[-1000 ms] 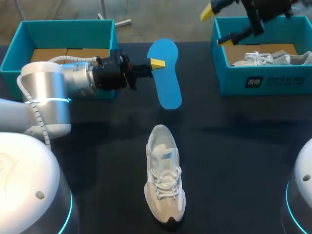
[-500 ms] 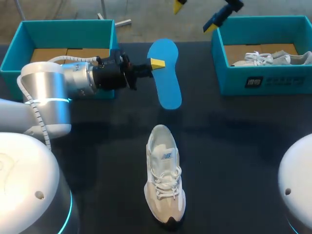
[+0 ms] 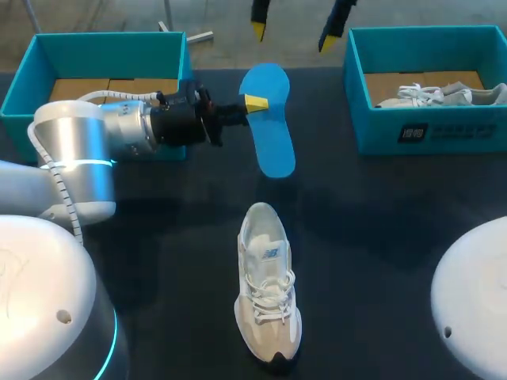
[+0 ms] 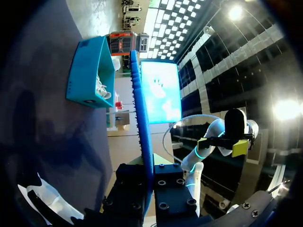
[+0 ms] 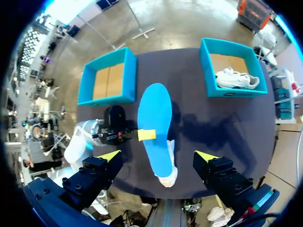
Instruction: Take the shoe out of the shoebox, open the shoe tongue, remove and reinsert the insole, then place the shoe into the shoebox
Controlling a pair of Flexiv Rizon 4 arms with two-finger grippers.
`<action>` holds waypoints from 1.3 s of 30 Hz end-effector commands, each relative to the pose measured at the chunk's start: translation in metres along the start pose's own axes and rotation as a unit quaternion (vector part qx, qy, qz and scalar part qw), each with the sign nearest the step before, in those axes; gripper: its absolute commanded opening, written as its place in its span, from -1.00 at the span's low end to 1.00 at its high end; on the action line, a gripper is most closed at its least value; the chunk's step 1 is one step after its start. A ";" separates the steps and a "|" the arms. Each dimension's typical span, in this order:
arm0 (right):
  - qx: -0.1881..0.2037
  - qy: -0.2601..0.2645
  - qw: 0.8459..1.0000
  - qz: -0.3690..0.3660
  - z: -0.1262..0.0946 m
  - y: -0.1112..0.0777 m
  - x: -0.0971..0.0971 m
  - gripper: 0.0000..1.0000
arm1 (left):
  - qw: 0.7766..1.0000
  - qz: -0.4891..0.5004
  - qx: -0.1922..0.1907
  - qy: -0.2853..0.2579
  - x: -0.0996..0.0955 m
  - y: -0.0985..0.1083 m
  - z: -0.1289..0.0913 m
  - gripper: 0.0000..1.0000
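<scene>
**Now: insole out of the shoe, pinched at one long edge**

- Insole [image 3: 268,127]: blue, thin, held flat above the tabletop [image 3: 380,222], beyond the shoe. The left wrist view shows it edge-on, running straight out between the fingers with no visible sag.
- Left hand [image 3: 253,104]: clamped on the insole at its long edge, nearer the broad end. One yellow tip shows on top.
- Judgement: light, flexible foam. A one-sided edge grip should carry it, but it will likely bend or twist if pushed against the shoe's lining. A hold nearer the heel end, feeding the toe end in first, should steer better.
- Shoe [image 3: 268,289]: white laced sneaker, upright on the tabletop and well apart from the insole. Judgement: it has a soft upper, is light, and may slide or tip when the insole is pressed in. Bracing at the heel collar looks safest.
- Right hand [image 3: 291,28]: high over the far edge, fingers spread wide, holding nothing.
- Left shoebox [image 3: 32,63]: only its cardboard floor shows.
- Right shoebox [image 3: 412,131]: holds a second shoe [image 3: 428,95].
</scene>
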State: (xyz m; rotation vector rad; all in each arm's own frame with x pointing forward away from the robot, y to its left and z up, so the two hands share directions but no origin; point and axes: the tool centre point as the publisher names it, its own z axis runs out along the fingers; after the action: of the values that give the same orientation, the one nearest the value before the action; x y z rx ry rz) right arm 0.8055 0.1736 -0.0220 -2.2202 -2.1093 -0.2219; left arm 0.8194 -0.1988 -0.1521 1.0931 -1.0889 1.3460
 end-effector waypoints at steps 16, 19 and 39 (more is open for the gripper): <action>0.003 -0.199 0.980 -0.012 0.012 -0.012 0.032 1.00 | 1.000 0.000 0.000 -0.001 0.000 0.001 -0.001 -1.00; 0.004 -0.184 0.983 -0.012 0.013 -0.013 0.033 1.00 | 1.000 0.000 0.000 -0.001 0.000 0.001 -0.001 -1.00; 0.007 0.015 0.999 0.030 0.009 -0.008 -0.023 1.00 | 1.000 0.000 0.000 -0.001 0.000 0.001 -0.001 -1.00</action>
State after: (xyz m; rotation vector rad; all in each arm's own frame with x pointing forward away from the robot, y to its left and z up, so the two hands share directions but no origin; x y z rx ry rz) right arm 0.7979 0.1729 -0.0311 -2.4020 -2.1440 0.0621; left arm 0.8194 -0.1987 -0.1521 1.0930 -1.0893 1.3454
